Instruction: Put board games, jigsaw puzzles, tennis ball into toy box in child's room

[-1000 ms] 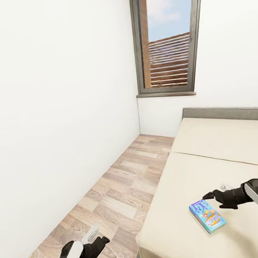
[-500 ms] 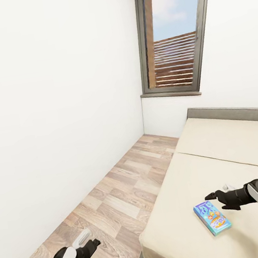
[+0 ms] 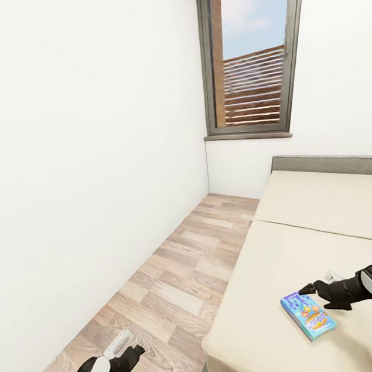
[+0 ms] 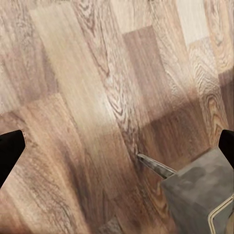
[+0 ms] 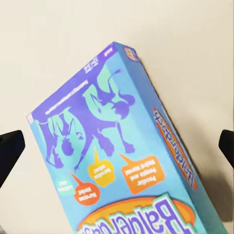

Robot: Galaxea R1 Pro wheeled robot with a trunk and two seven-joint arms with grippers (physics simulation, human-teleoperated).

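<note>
1. White walls close off the room, with a tall dark-framed window (image 3: 252, 52) behind the bed (image 3: 311, 233), which I'll use as my landmark.
2. Wood-plank floor (image 3: 170, 283) runs along the bed's open side, between it and the wall.
3. On the bed's cream cover, near the edge that faces the floor, I see one board game (image 3: 308, 315): a flat blue box lying face up with purple figures and orange labels on the lid.
4. My right gripper (image 3: 319, 283) hangs over the bed just above the box's far end. From the right wrist camera the black fingertips (image 5: 10, 148) sit wide apart with the board game (image 5: 114, 161) between them, not touching it.
5. My left gripper (image 3: 127, 345) is off the bed, over the floor beside its edge. Its jaws are spread too, with the floor (image 4: 87, 97) and the bed's grey corner (image 4: 200, 195) beneath.
</note>
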